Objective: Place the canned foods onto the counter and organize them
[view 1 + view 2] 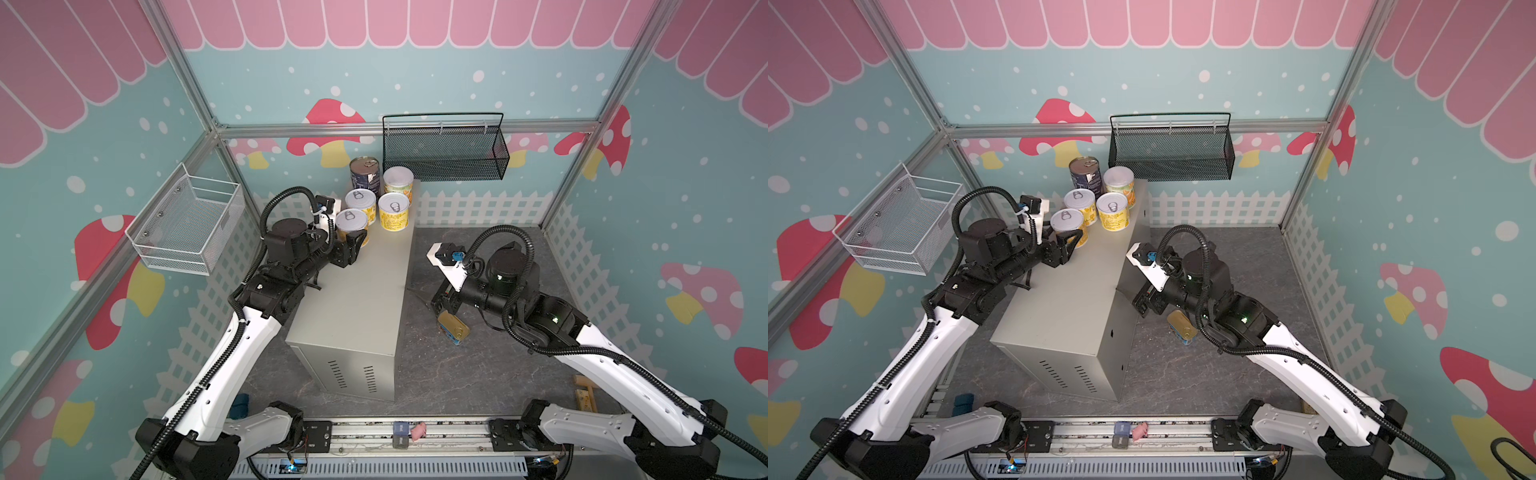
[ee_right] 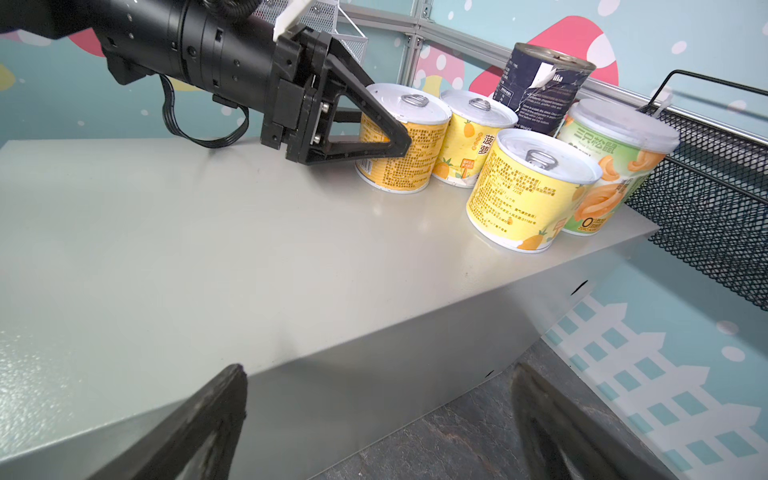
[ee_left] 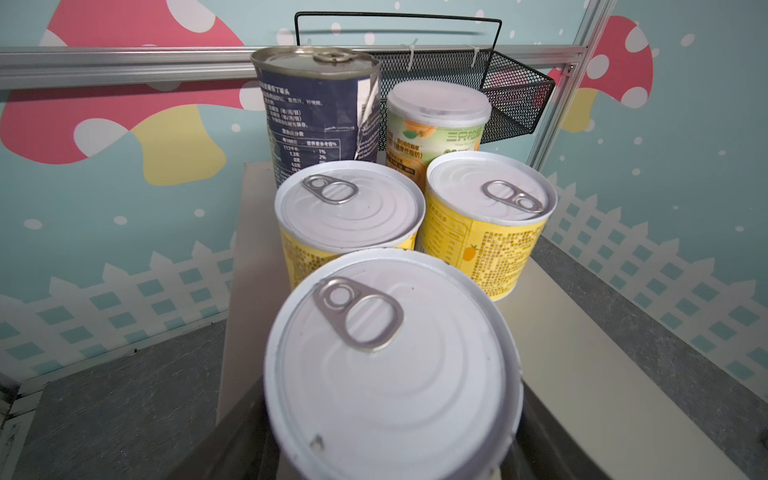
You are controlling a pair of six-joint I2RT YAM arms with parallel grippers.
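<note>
- Fingers (image 2: 208, 428) of my right gripper (image 2: 378, 368) stand wide apart and hold nothing; through the gap, in the right wrist view, I see only the side wall of the counter (image 1: 357, 299) and the dark floor (image 1: 478, 374)
- I find the flat gold-topped tin (image 1: 454, 328) on that floor, close by the counter's right side; in both top views it lies just on the near side of the right gripper, outside the fingers; I cannot tell whether they touch it
- farther along, my left gripper (image 2: 380, 133) reaches over the counter top; its fingers (image 2: 361, 150) are clamped on either side of the nearest yellow can (image 1: 351, 222); that can is upright, pull-tab up, base down on the counter
- just behind it stand two more yellow cans side by side, one on the left (image 1: 360, 201) and one on the right (image 1: 393, 208); I cannot tell whether the gripped can touches them
- at the far end of the counter I see the navy can (image 1: 365, 168), taller than the rest, behind the left one; the white-lidded can (image 1: 398, 178) is beside it, behind the right one
- beyond those, the black mesh basket (image 1: 444, 153) hangs on the back wall
</note>
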